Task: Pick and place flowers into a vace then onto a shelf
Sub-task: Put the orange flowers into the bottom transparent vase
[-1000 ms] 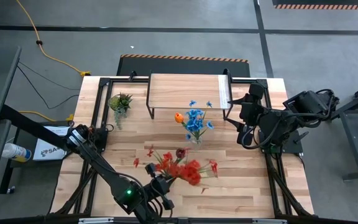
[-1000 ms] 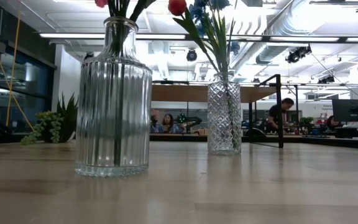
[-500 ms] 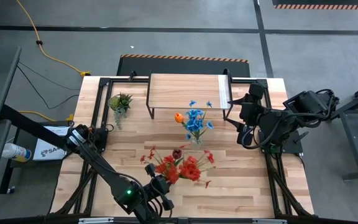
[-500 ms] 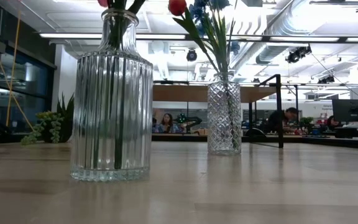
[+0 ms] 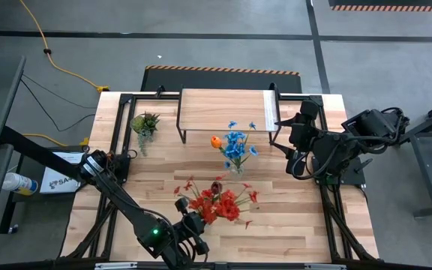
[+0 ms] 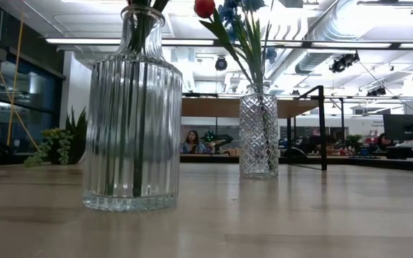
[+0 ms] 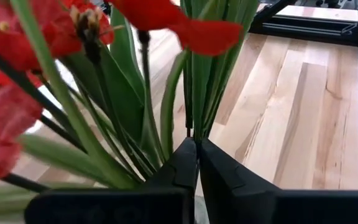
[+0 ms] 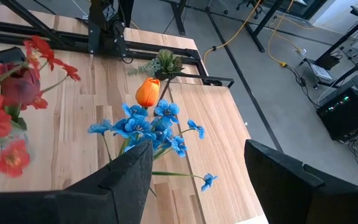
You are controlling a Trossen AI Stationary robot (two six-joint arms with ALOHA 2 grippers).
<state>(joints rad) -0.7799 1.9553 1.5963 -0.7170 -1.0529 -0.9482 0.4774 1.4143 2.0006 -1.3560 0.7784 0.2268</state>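
Two glass vases stand on the table (image 5: pixel 126 187). The ribbed vase (image 6: pixel 130 136) sits near the front edge and carries the red bunch (image 5: pixel 217 204) together with one dark maroon tulip (image 5: pixel 216 185). The cut-pattern vase (image 6: pixel 258 134) stands farther back, just in front of the shelf (image 5: pixel 223 110), and holds the blue bunch (image 5: pixel 236 145) and the single orange tulip (image 5: pixel 215 140). That makes four lots of flowers, two to each vase. One small green leafy tuft (image 5: pixel 145 122) lies on the table beside the shelf's left legs. The shelf top itself carries nothing.

The left gripper (image 7: pixel 196 146) is at the front of the table. Its jaws are pressed together, tips touching, with the red bunch's green stems rising directly beyond and above them. One thin stem seems to run down into the seam between the tips, but whether it is pinched there cannot be told. Red petals fill the space above and to one side of these jaws, blurred by closeness.

The right gripper (image 8: pixel 197 180) waits at the right edge of the table, jaws standing apart with nothing between them. The blue bunch and orange tulip lie ahead of its gap, the red bunch off to one side.

In the low view both vases' blooms are cut off at the top, and neither gripper shows there. A person (image 6: pixel 190 140) sits in the room behind.
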